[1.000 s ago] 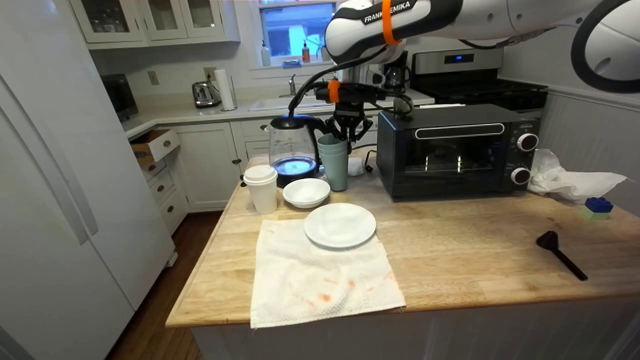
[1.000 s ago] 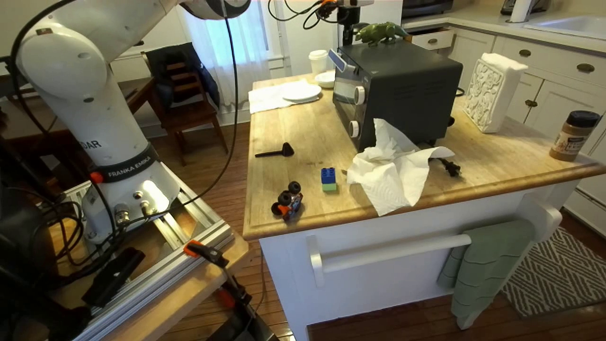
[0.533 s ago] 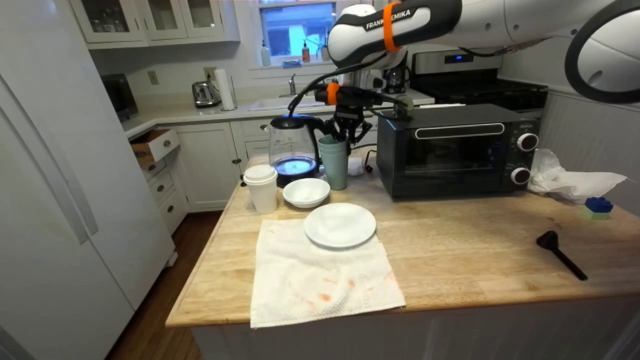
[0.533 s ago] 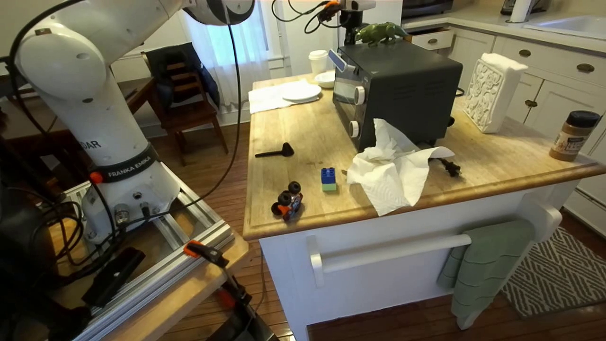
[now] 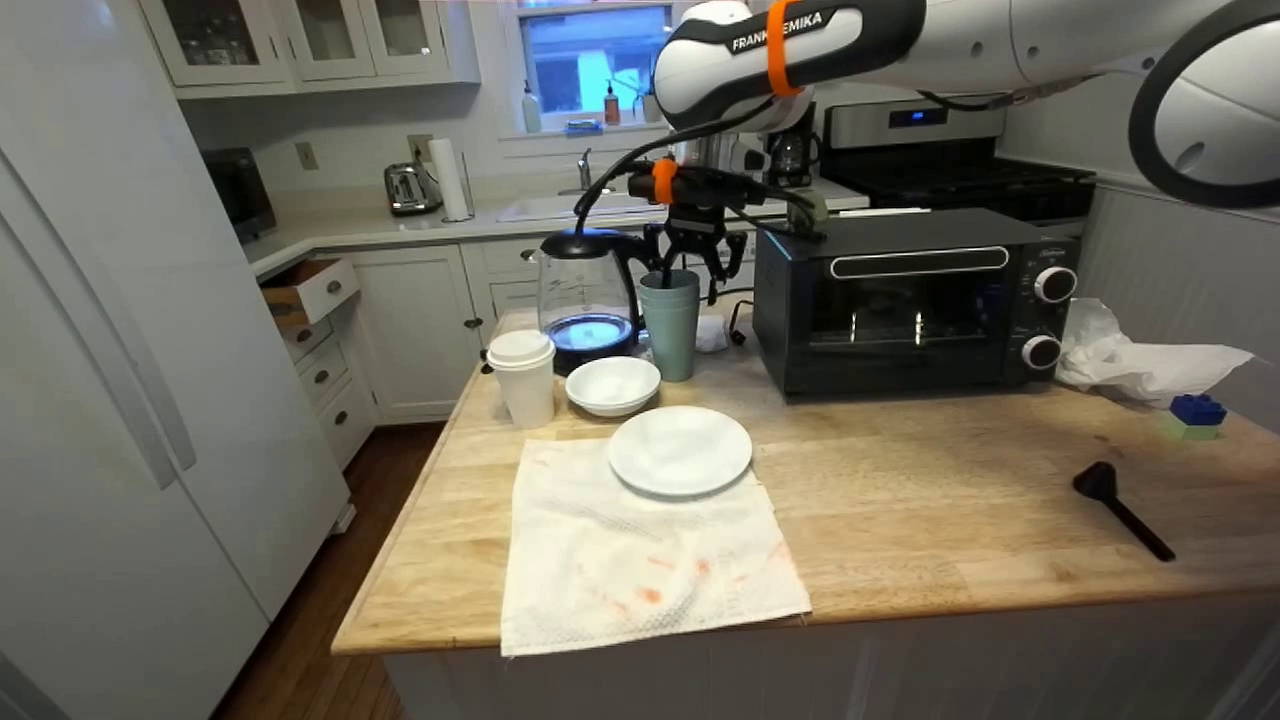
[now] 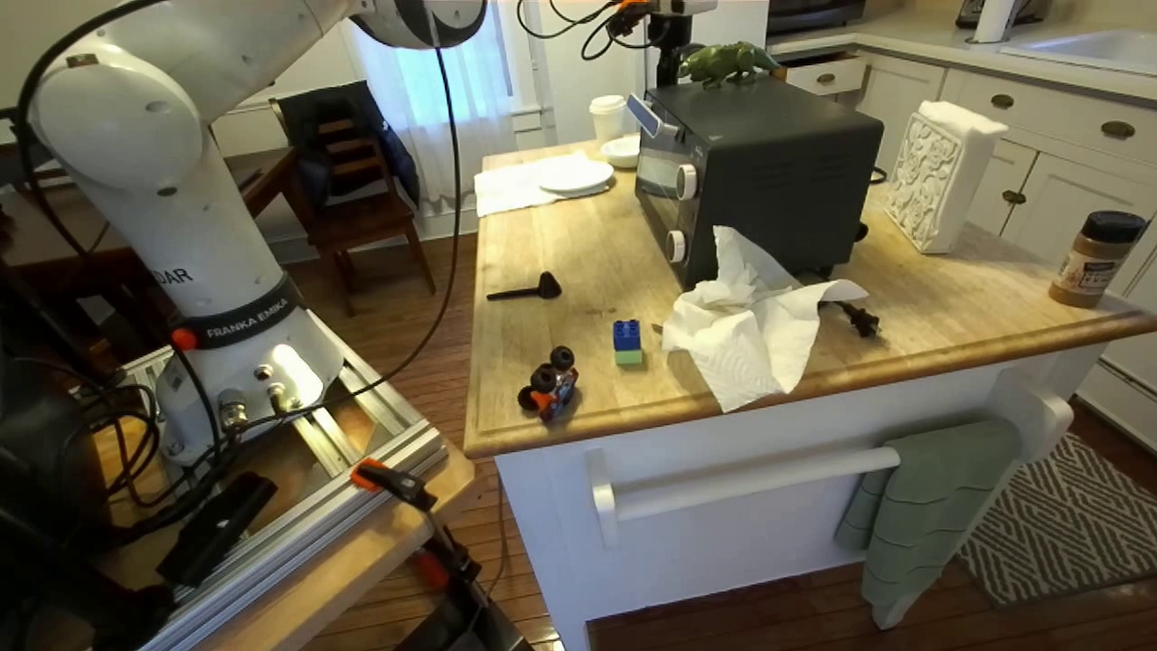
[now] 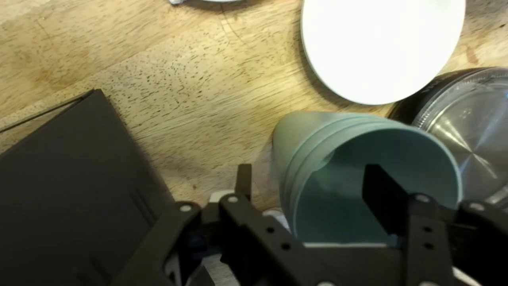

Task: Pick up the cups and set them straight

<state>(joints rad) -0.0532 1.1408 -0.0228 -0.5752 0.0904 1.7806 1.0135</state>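
The cups, pale teal-green tumblers nested into one stack (image 5: 672, 335), stand upright on the wooden table between the kettle and the oven. In the wrist view the stack (image 7: 291, 135) shows several rims and a dark hollow inside. My gripper (image 5: 690, 286) is at the stack's top with its jaws spread. One of its fingers (image 7: 379, 194) is over or inside the mouth, while the opposite finger (image 7: 243, 180) stands outside the wall, with a gap between. Nothing is gripped. In an exterior view the oven (image 6: 768, 181) hides both the cups and the fingertips.
A glass kettle (image 5: 585, 300) with blue light is close beside the stack. The white bowl (image 5: 613, 388) and a lidded white paper cup (image 5: 523, 385) stand in front. A plate (image 5: 680, 452) lies on a cloth (image 5: 640, 570). A power cord (image 5: 738, 325) runs behind.
The jaws, earlier closed on the stack's rim wall, have opened and let go. The stack's top has shifted slightly and it stands straighter. The arm has barely moved.
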